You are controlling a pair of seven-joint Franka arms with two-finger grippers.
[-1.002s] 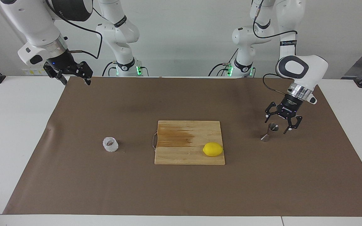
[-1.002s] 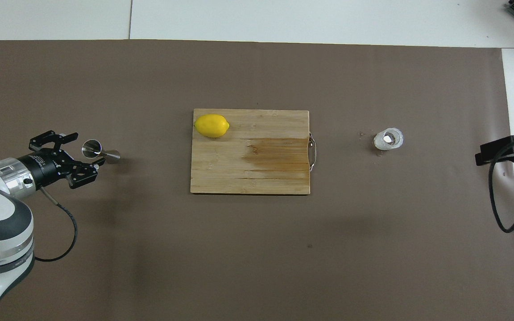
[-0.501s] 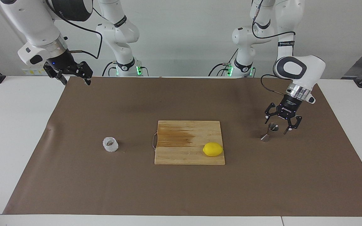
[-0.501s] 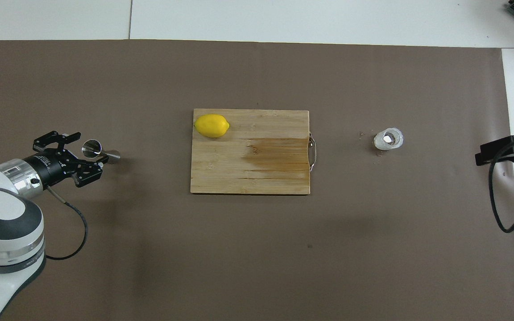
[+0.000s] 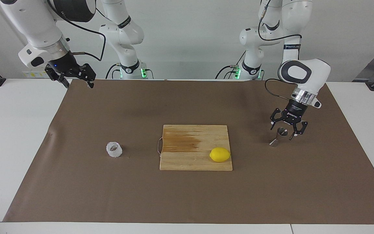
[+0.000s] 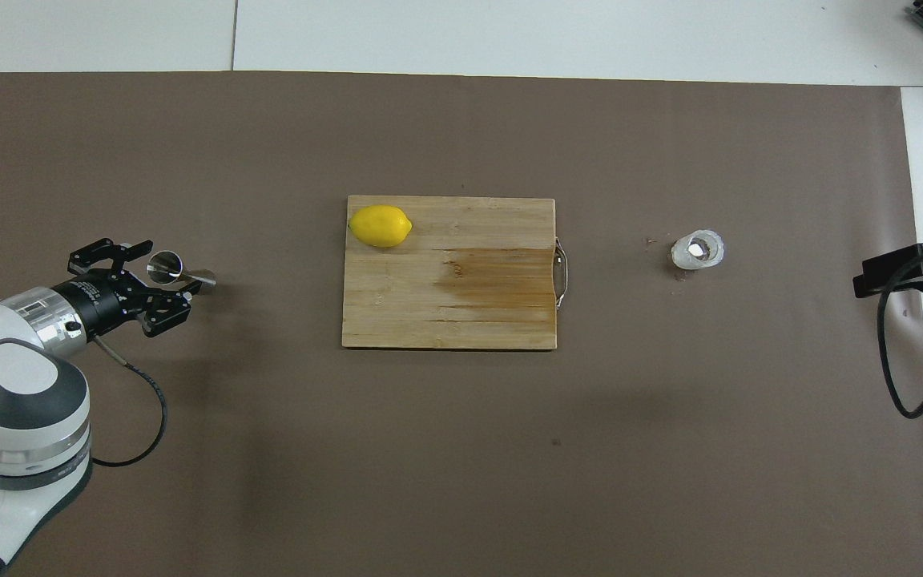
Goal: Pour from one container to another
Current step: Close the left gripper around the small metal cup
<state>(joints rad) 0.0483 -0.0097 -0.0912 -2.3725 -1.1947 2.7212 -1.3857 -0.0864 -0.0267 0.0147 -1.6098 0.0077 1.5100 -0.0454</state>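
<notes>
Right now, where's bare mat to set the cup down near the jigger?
Bare mat lies between the cutting board and the jigger, and between the board and the ridged cup. It is crowded at the jigger: the left hand hangs open around its top. The right hand waits, open, over the middle of the mat's edge at the right arm's end.

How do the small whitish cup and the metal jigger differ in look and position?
The cup is squat, whitish and ridged; the jigger is taller, shiny steel and hourglass-shaped. The cup stands alone toward the right arm's end; the jigger stands at the other end, with the open left gripper around its top. Both stand upright on the brown mat.
</notes>
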